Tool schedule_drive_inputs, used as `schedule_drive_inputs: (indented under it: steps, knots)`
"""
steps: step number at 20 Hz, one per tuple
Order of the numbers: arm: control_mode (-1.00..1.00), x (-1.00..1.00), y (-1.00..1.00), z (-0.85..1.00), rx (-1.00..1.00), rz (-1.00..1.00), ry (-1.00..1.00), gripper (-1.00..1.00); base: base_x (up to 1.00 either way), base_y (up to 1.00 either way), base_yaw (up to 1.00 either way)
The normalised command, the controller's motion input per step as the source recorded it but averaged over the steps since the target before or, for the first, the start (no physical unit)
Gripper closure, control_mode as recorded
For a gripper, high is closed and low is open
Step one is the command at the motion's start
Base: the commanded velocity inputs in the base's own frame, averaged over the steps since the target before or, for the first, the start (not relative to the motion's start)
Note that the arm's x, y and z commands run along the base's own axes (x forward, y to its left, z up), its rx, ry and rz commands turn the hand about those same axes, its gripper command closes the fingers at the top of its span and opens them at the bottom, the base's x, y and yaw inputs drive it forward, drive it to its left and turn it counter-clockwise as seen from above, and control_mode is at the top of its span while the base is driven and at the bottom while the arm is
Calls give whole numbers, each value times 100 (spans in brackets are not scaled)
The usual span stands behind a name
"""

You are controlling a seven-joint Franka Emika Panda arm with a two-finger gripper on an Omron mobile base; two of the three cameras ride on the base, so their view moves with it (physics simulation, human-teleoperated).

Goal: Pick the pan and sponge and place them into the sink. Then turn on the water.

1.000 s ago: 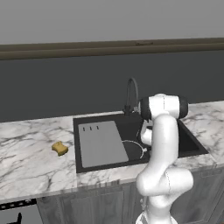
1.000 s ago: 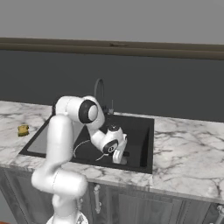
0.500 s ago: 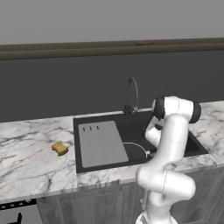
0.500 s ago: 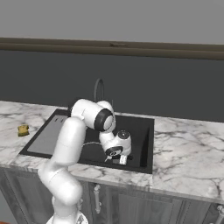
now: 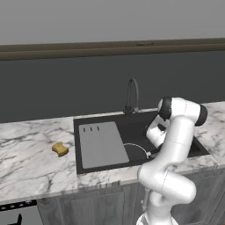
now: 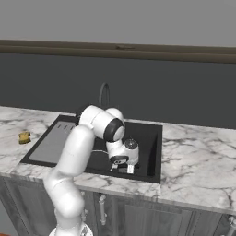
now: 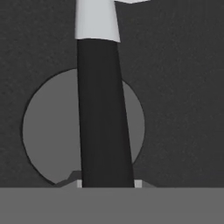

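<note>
- The pan (image 5: 135, 149) is seen low inside the sink (image 5: 88, 123), its pale rim showing as an arc just left of the arm in the left base view; in the hand view its dark handle (image 7: 103, 113) runs straight up the frame over a round grey patch on the basin floor, probably the drain.
- The gripper (image 6: 120, 166) is down in the basin, and its jaws are judged to be clamped on the pan's handle, since they are drawn as close as they get and the handle runs down between them.
- The first placement is therefore judged nearly done: the pan is within the sink but has not yet been let go.
- The sponge (image 5: 59, 149) is left lying on the marble counter (image 5: 26, 154), close beside the sink on its left side; it has not been fetched.
- No stream is seen falling from the faucet (image 5: 132, 94), so the water has yet to be turned on.
- Compared with the earlier frames, the arm's elbow has swung further toward the right end of the sink, and the hand has been carried that way and toward the front wall of the basin.
- The sponge and faucet are unchanged, and the jaws have stayed equally close.
</note>
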Motion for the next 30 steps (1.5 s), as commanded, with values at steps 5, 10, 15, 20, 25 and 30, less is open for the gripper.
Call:
schedule_drive_inputs:
  steps: [5, 10, 15, 20, 25, 30]
  knots:
    - [-100, 2, 0, 17, 0, 0, 5, -100, 0, 0, 0]
    - [-100, 5, 0, 90, 0, 3, 20, -100, 0, 0, 0]
    - [-100, 9, 0, 100, 0, 1, 11, -100, 0, 0, 0]
    - [-100, 12, 0, 100, 0, 2, 1, -100, 0, 0, 0]
    - [-100, 13, 0, 100, 3, 6, 0, -100, 0, 0, 0]
    - [-100, 4, 0, 100, 2, 8, 2, -100, 0, 0, 0]
